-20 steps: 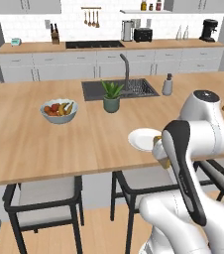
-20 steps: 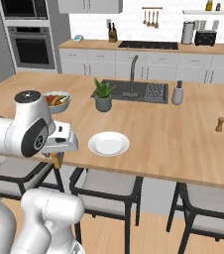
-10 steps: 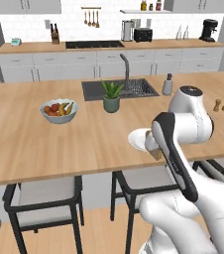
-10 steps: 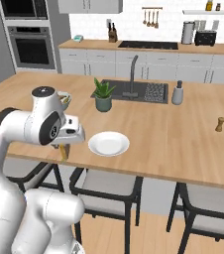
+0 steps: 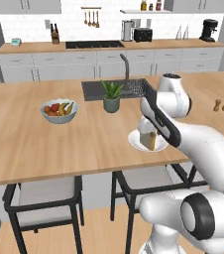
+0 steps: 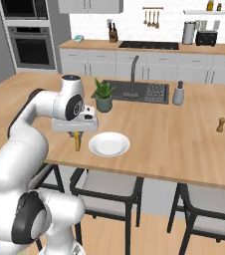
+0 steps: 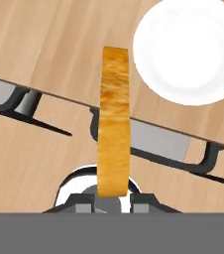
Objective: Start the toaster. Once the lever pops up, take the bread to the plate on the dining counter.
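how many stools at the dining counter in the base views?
3. One stool at the near left of the dining counter, a middle one below the plate, and one at the right. More may be out of frame.

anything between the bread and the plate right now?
Nothing visible. The gripper holds the bread edge-down just beside the plate, over the near edge of the dining counter. The plate is bare, and the counter between bread and plate is open wood.
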Robot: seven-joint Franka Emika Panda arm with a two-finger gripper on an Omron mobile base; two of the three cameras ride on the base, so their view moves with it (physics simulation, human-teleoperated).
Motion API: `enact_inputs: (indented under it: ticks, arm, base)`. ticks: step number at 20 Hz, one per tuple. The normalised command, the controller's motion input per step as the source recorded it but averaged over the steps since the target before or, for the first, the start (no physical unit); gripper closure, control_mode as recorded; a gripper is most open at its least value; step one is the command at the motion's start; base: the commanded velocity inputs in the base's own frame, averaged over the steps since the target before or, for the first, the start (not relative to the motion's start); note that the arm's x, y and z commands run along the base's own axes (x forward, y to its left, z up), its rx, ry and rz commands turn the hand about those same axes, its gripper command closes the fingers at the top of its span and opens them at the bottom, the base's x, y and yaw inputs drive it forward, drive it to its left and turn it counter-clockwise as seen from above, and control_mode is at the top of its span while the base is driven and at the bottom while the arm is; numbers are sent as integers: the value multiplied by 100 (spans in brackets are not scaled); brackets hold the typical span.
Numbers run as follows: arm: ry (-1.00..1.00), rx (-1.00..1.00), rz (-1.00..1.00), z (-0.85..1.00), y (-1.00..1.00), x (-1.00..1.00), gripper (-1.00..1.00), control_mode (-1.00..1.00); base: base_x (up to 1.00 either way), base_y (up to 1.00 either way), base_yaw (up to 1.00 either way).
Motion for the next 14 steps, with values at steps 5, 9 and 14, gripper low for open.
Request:
enact_inputs:
  ticks: [5, 9, 14]
  arm:
    - [15, 8, -5, 0, -27, 86, 100, -100]
    - [9, 4, -9, -52, -2, 55, 100, -100]
    - [2, 1, -6, -70, -1, 49, 100, -100]
  base:
    - [0, 0, 0]
    - [0, 0, 0]
    - [0, 0, 0]
